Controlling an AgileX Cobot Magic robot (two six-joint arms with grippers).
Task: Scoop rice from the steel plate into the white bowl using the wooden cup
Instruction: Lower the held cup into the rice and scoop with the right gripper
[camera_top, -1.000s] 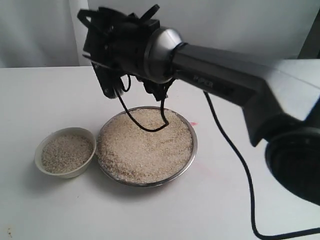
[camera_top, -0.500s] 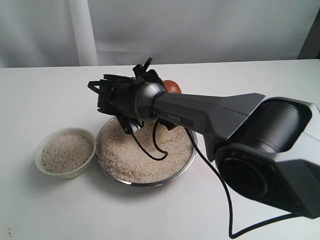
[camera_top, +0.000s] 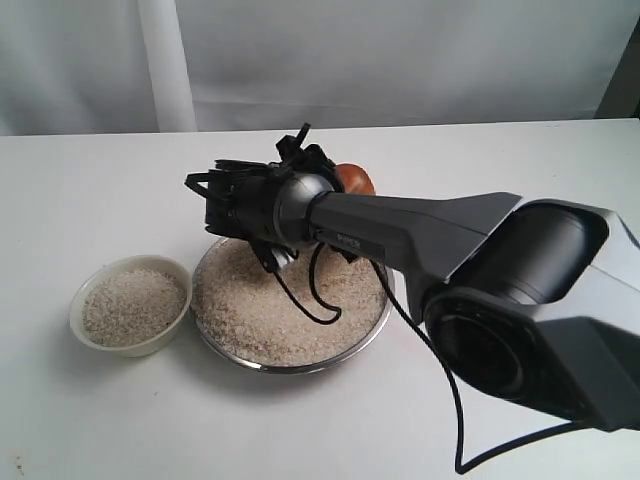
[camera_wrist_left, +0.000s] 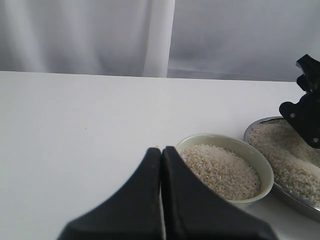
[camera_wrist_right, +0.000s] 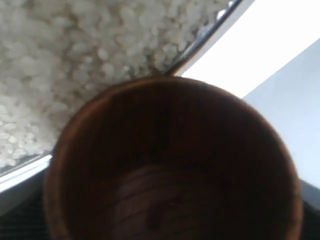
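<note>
**Cup in my right grip at the plate's far rim**

My right gripper (camera_top: 322, 165) reaches across the plate (camera_top: 388, 292). Its jaws stand wide with the cup (camera_top: 354, 179) between them, and I hold the cup by its sides. In the exterior view only a slice of its reddish-brown wall shows, behind my wrist, at the far rim of the plate. My right wrist view looks straight into the cup's mouth, where the dark inside is bare wood with grain lines. My own fingers there are no more than dark corners at the edge of the view. Just past the cup's lip lie the rice and the curve of the plate's rim. I cannot tell whether the lip touches the grains.

The rice (camera_top: 270, 310) is heaped across the plate almost to its rim. The bowl (camera_top: 128, 349) sits just beside the plate, on its left in the exterior view, and rice fills it nearly to the top. I cannot tell whether the two rims touch.

My left gripper (camera_wrist_left: 161, 150) has its fingers pressed together with nothing between them. It points over the table (camera_wrist_left: 75, 125) toward the bowl and is clear of it.
</note>
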